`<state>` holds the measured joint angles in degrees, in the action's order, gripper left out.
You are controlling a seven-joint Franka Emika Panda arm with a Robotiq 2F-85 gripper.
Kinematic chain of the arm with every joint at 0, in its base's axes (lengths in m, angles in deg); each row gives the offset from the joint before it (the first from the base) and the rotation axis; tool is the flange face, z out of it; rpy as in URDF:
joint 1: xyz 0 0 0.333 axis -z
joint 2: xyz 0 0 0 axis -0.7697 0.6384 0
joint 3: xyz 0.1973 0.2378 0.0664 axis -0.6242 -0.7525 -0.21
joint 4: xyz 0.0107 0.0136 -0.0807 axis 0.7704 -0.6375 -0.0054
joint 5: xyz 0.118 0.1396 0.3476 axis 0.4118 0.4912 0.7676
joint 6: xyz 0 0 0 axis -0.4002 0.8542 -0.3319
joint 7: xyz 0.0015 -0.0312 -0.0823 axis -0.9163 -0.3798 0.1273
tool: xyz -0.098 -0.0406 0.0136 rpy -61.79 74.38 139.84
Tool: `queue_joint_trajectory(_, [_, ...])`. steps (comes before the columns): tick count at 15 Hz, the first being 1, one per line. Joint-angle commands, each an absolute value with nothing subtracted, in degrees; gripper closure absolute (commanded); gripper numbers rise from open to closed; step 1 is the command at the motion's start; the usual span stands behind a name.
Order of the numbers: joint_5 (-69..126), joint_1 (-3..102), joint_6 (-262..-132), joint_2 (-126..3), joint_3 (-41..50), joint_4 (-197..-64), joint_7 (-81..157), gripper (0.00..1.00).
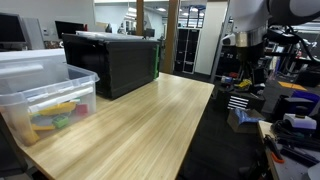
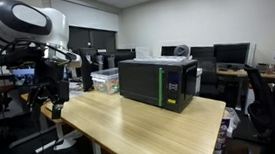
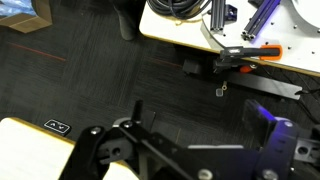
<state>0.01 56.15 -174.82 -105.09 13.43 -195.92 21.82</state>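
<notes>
The black Robotiq gripper [image 3: 150,140] is hovering over dark carpet [image 3: 110,80], its opening impossible to tell; the light wooden table [image 3: 25,150] is showing at eight o'clock.

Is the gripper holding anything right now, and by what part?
Nothing: the gripper hangs empty off the end of the wooden table, above dark carpet.

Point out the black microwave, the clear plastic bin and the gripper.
black microwave [image 2: 143,81]: in an exterior view, on its dark door.
clear plastic bin [image 1: 86,95]: in an exterior view, on its side wall.
gripper [image 2: 51,100]: in an exterior view, midway between its fingers.
</notes>
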Motion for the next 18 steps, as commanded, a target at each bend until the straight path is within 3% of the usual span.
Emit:
queue_joint_trajectory(1, [0.7,57.6,-175.0,-105.0,11.9,-195.9,21.3,0.0])
queue_joint_trajectory(18, [0.8,57.3,-176.4,-105.1,11.8,-196.4,21.7,0.0])
